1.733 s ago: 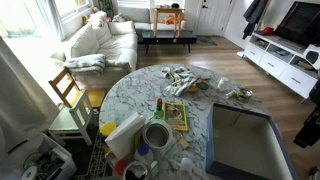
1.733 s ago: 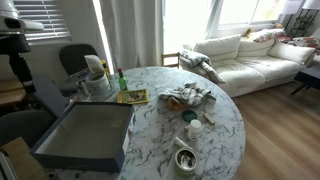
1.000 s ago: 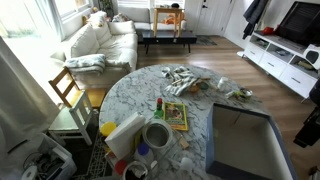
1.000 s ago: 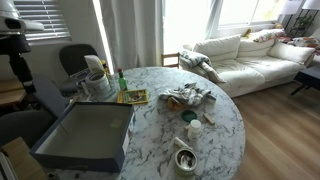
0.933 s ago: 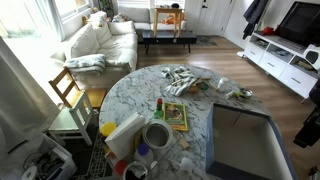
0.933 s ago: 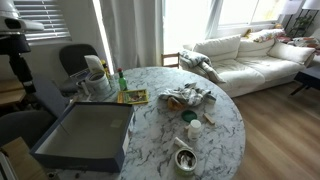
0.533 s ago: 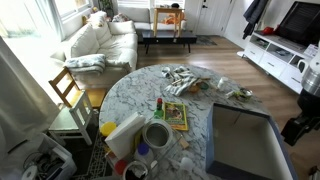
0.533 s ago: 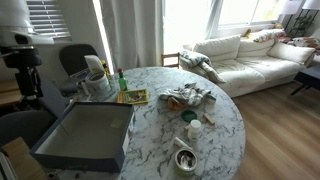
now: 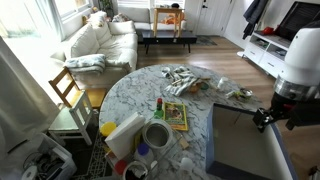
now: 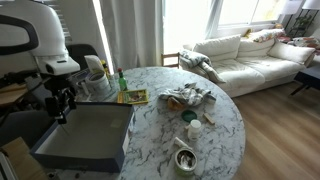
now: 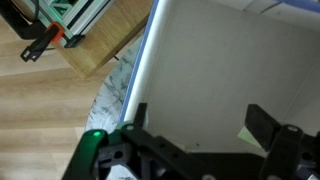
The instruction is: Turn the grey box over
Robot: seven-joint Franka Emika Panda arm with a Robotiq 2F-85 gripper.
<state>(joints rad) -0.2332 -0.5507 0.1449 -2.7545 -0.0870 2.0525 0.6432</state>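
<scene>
While the gripper [image 11: 200, 115] hovers, jaws spread, the grey box [image 10: 85, 132] lies rim-up, paler inside.

Exterior views overlook round table [image 9: 130, 90] from seemingly adjacent sides, wrist close, looking down

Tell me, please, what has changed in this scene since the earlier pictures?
The arm has swung in from the frame's edge, bringing the gripper over the grey box. Its jaws stand open and hold nothing. The grey box and the yellow-green booklet have not moved.
</scene>
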